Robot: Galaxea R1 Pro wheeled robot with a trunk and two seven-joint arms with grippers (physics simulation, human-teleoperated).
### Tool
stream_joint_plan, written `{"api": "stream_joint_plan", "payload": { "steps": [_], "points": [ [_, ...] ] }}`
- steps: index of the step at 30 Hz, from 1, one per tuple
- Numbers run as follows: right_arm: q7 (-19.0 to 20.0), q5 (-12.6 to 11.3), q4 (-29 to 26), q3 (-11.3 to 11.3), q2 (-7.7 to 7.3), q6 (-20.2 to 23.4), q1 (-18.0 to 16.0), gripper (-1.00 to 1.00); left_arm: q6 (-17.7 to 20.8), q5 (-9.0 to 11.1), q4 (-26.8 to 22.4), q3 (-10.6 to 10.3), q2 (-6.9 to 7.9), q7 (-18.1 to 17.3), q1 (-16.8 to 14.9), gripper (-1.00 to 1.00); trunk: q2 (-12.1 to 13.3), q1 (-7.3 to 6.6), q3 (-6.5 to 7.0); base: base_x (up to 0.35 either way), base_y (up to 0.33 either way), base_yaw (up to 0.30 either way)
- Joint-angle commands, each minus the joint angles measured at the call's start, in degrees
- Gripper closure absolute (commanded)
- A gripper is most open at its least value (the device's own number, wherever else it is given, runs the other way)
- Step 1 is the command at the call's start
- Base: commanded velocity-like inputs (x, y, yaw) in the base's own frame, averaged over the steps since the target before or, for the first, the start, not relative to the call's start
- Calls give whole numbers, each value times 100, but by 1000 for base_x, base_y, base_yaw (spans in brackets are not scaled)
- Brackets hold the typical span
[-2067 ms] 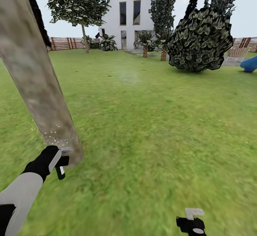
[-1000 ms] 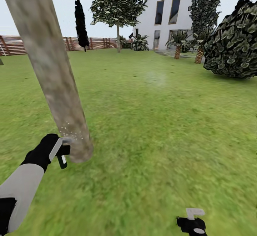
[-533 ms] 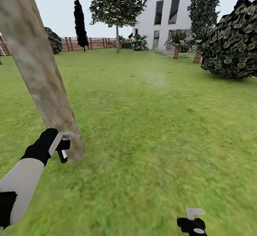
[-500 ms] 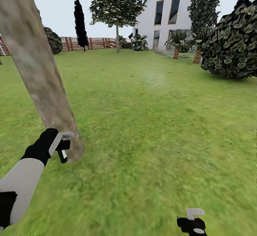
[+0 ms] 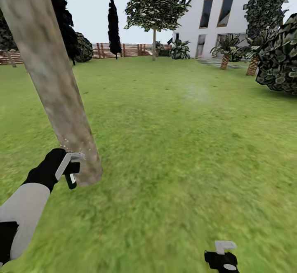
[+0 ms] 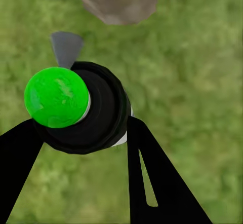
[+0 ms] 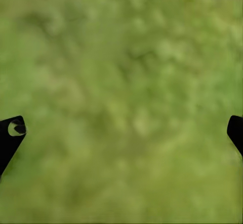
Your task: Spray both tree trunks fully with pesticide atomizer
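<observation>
Left gripper clamps atomizer; right gripper wide open

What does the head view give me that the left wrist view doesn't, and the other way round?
Head view alone: the tree trunk's height with pale spray specks near its base, the house, fence, and the right gripper low over the lawn. Left wrist view alone: the pesticide atomizer's bright green end, clamped between the left gripper's dark fingers. Both: left gripper, atomizer, trunk base, grass.
</observation>
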Motion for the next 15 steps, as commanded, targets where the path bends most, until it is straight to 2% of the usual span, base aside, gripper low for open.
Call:
{"api": "stream_joint_plan", "payload": {
  "steps": [1,11,15],
  "points": [
    [-11,52,11,-44,0,-27,-5,-100,20,57,-4,-8,3,52,-3,100,-2,2,-5,275,-220,155],
    [-5,52,11,-40,5,-31,-5,-100,12,57,11,-18,-42,52,24,100,-2,2,-5,257,-231,21],
    [-5,52,11,-42,8,-29,-5,-100,12,55,11,-11,-23,52,35,100,-2,2,-5,231,-251,162]
  ]
}}
